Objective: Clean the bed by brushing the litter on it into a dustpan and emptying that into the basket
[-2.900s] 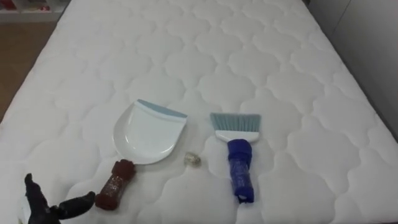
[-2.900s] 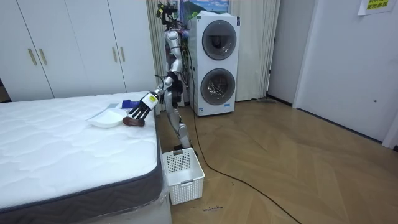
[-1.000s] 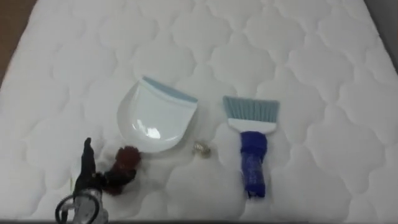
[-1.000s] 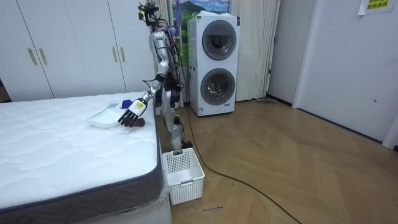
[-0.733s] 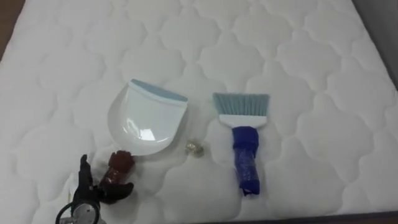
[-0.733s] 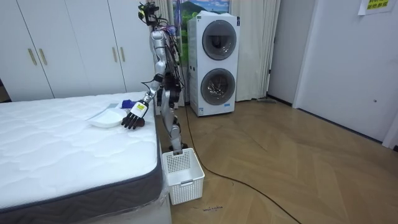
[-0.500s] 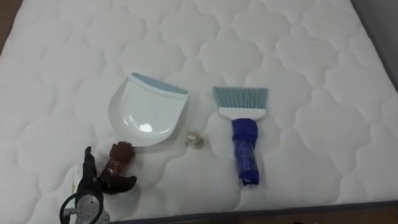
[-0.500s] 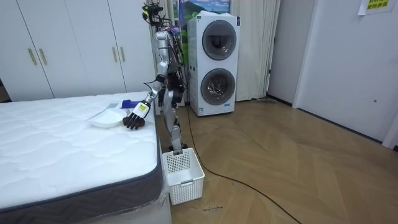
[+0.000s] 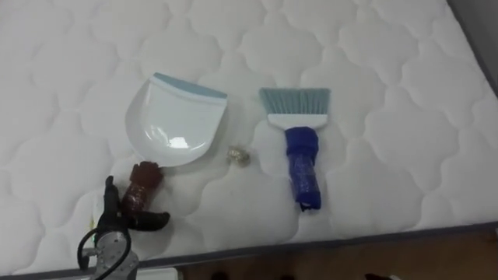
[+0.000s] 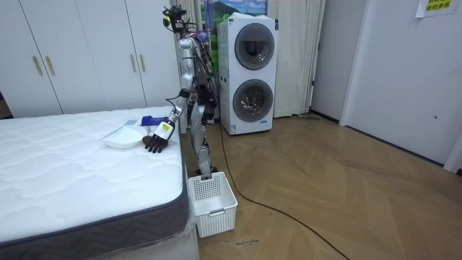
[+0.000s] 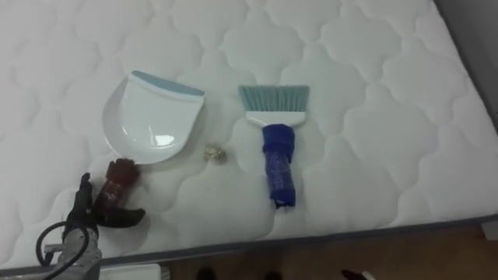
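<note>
A white quilted bed [image 9: 373, 93] is seen from above, its near edge running along the bottom with a strip of wooden floor [image 9: 350, 260] below it. Three things lie close together on the mattress.

A white dustpan [image 9: 175, 117] with a pale blue lip lies flat. The lip faces 12 o'clock, and its dark red handle [image 9: 142, 187] points toward 7 o'clock. At 3 o'clock from the pan, well apart from it, lies a brush [image 9: 299, 148], its pale blue bristles toward 12 o'clock and its blue wrapped handle toward 6 o'clock. Between the two, just off the pan's rim at its 4 o'clock, sits a small crumpled scrap of debris [image 9: 237, 155], touching neither.

The left hand [image 9: 117, 222] comes in at the lower left, at the free end of the dustpan handle. Its dark fingers are apart. One points straight toward 12 o'clock along the handle's left side, and the thumb reaches toward 3 o'clock just below the handle's end. The handle sits in the fork between them, and no clamped grasp on it is visible. The dustpan rests flat on the mattress.

In the room view the robot stands upright at the bed's side with the left arm lowered to the mattress. A white basket [image 10: 211, 204] sits on the floor by its feet, and stacked laundry machines [image 10: 247, 72] stand behind it.
</note>
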Motion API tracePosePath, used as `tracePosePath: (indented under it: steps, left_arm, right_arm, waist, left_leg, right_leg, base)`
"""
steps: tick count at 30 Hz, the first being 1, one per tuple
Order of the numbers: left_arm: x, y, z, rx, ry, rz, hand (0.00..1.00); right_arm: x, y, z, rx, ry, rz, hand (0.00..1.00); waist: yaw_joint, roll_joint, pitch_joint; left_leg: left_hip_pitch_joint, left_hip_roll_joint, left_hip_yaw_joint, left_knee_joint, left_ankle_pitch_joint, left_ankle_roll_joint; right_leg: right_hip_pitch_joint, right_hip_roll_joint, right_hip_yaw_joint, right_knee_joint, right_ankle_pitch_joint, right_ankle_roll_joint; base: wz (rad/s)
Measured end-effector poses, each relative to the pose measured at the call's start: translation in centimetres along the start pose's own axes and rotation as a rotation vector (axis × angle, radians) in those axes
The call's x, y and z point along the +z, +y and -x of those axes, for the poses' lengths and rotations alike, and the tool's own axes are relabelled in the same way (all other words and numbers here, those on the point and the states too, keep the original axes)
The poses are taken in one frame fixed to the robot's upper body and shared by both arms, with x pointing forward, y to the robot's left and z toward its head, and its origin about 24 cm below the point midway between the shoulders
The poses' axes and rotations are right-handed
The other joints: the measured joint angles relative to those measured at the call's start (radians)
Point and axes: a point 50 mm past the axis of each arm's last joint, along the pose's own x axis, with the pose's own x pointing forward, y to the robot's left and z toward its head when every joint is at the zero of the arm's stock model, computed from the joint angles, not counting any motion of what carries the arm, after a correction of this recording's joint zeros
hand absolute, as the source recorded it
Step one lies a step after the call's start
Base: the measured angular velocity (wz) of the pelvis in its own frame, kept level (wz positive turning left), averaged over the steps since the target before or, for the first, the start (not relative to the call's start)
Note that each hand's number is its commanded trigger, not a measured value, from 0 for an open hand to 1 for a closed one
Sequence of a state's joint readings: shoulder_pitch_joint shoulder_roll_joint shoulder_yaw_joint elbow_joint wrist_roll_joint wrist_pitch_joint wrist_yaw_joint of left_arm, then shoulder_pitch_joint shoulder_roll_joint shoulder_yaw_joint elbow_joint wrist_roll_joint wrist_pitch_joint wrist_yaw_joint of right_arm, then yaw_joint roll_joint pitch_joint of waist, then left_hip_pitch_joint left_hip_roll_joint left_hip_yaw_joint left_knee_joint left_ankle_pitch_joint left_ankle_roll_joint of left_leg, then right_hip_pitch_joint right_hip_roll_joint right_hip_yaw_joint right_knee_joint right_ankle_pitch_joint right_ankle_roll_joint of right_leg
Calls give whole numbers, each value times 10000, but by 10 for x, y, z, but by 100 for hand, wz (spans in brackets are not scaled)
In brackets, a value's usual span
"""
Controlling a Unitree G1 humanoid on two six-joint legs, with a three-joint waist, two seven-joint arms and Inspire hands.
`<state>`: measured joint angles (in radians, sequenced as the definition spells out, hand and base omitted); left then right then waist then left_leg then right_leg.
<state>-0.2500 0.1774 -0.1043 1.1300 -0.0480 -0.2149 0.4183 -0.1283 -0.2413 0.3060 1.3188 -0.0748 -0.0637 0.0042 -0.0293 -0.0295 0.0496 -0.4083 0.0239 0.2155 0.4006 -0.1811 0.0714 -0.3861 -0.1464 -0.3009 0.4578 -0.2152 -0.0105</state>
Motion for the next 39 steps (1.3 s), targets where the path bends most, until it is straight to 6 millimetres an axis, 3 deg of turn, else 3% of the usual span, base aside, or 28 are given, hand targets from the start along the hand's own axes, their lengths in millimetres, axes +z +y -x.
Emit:
tracePosePath:
  steps: [17, 25, 34, 39]
  left_arm:
    - [12, 1, -5, 751, -291, -142, 0]
    - [15, 3, -5, 1423, -406, -246, 0]
    - [21, 7, -5, 2112, -794, -64, 0]
    - [28, 8, -5, 2415, -1151, 66, 0]
  right_arm:
    - [8, -1, -1, -367, -182, -183, 0]
    - [10, -3, -1, -548, -360, -685, 0]
    - [11, -2, -1, -570, -486, -637, 0]
    - [11, 0, -1, -636, -500, -601, 0]
  waist:
    - [-30, -25, 25]
    - [-122, 50, 131]
    - [-225, 54, 136]
    - [-71, 59, 131]
  left_leg:
    - [-838, 215, 12, 573, -117, -103]
    - [-1091, 341, 76, 1151, -396, -160]
    - [-1243, 388, 147, 1477, -439, -233]
    - [-1249, 500, 279, 1537, -517, -223]
  right_leg:
    - [-824, 114, 144, 378, -90, -169]
    - [-1135, 73, 238, 1047, -405, -269]
    - [-1373, -31, 228, 1513, -669, -404]
    - [-1369, 15, 229, 1507, -668, -403]
  base:
    - [0]
    - [-3]
    - [1]
    - [-1]
